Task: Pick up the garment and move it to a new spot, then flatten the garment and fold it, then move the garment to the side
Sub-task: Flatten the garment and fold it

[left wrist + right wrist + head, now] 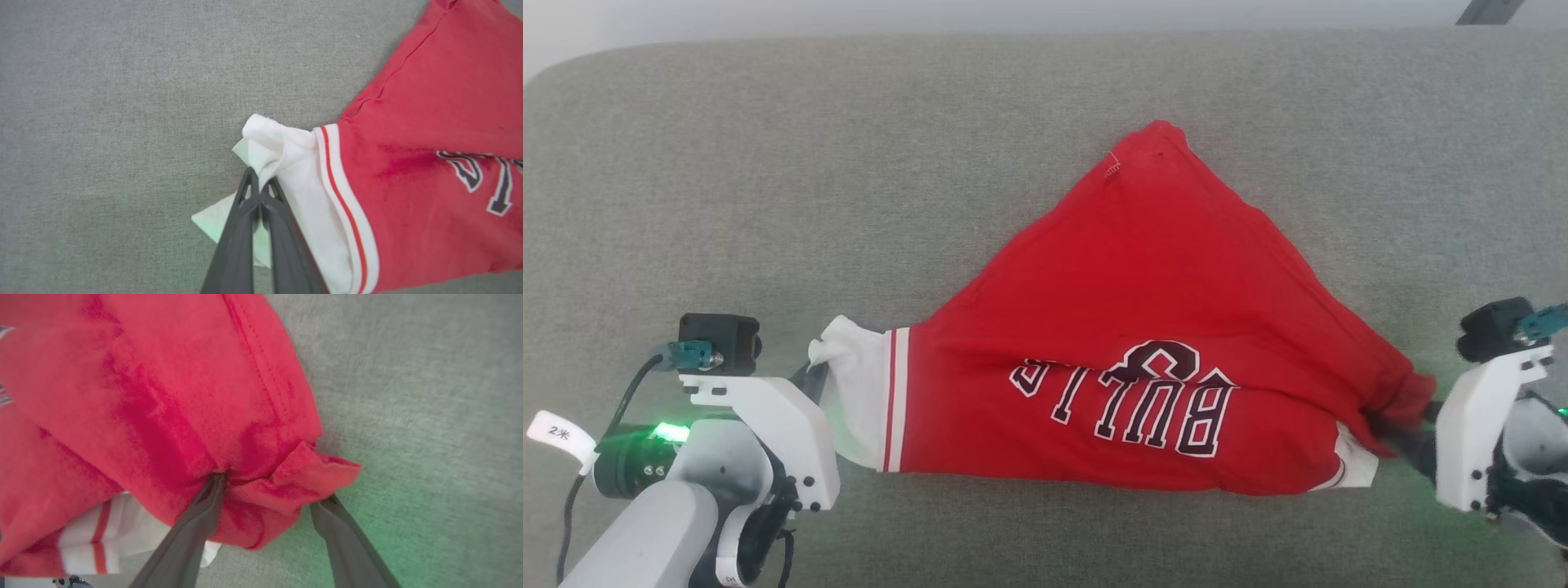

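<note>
**Grey fabric surface (pixel 768 163): one garment (pixel 1143 327), two grippers**

Red garment lies mid-surface, stretched sideways; "BULLS" reads upside down. Left gripper (pixel 259 183) fingers clenched on the white sleeve (pixel 294 171). Right gripper (pixel 271 490) fingers spread apart, red cloth bunched between. One cable tag (pixel 560 433): "2米".

Garment (pixel 1143 327) lies on the tabletop (pixel 768 163), spread left to right across the near half and narrowing to a corner toward the far side. Left end effector (pixel 259 183) is at its left end, with the sleeve tip between the fingers. Right end effector (pixel 269 490) is at its right end, a cloth fold lying between its spread fingers. The other sleeve is tucked under that end.
</note>
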### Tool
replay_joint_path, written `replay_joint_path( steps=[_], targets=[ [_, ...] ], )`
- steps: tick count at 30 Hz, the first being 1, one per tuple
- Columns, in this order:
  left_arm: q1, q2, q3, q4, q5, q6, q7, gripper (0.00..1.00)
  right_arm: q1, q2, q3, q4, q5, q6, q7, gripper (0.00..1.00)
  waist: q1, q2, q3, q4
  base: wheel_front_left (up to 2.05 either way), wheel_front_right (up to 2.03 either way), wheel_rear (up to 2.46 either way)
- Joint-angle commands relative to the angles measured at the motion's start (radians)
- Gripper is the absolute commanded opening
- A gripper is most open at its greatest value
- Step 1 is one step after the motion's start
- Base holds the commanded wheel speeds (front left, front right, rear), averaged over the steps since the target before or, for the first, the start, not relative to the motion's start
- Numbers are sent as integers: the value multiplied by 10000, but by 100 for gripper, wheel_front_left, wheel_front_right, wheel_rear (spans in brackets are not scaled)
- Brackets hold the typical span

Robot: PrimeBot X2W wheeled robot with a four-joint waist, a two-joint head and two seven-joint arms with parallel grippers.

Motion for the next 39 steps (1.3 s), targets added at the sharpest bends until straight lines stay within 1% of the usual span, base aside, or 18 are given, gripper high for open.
replay_joint_path(
  steps=[1,4,6,10,13,16,18,21,26,32,33,39],
  targets=[
    [-15,-15,28,18,-13,-22,-100,0,149,-54,-127,-82,-70,-106,-59,100,0,0,-28,14,0,0,0],
    [61,-29,21,12,-33,-41,-158,0,336,-19,-698,-1034,82,-70,-25,100,0,0,-73,49,0,0,0],
    [138,-48,12,10,-31,-23,-175,0,471,-63,-1060,-1660,-59,-70,74,100,0,0,-86,95,0,0,0],
    [174,-115,-40,32,-28,19,-236,0,457,110,-1712,-2969,-345,-69,237,100,0,0,-59,258,0,0,0],
    [51,-208,-109,52,6,23,-281,0,39,165,-1861,-3597,-592,-69,176,100,0,0,19,449,0,0,0],
    [-170,-396,-242,138,58,-72,-314,0,-516,164,-1569,-3660,-849,-69,-92,100,0,0,111,731,0,0,0],
    [-322,-534,-372,238,86,-161,-365,0,-1055,227,-1343,-3381,-857,-69,-330,100,0,0,182,949,0,0,0],
    [-580,-825,-580,412,133,-319,-434,0,-1951,141,-821,-2701,-943,-69,-638,100,0,0,308,1335,0,0,0],
    [-1073,-1356,-969,817,200,-627,-581,0,-3606,-11,97,-973,-967,-69,-1045,100,0,0,530,2132,0,0,0],
    [-1503,-1971,-1342,1425,230,-951,-824,0,-5109,-266,1293,1249,-773,-69,-1081,100,0,0,740,3072,0,0,0],
    [-1503,-1971,-1342,1425,230,-951,-824,0,-5109,-266,1293,1249,-773,-69,-1081,100,0,0,740,3072,0,0,0],
    [-1760,-2403,-1644,1926,234,-1258,-1040,0,-6203,-609,2272,3350,-773,-69,-693,100,0,0,963,3752,0,0,0]
  ],
)
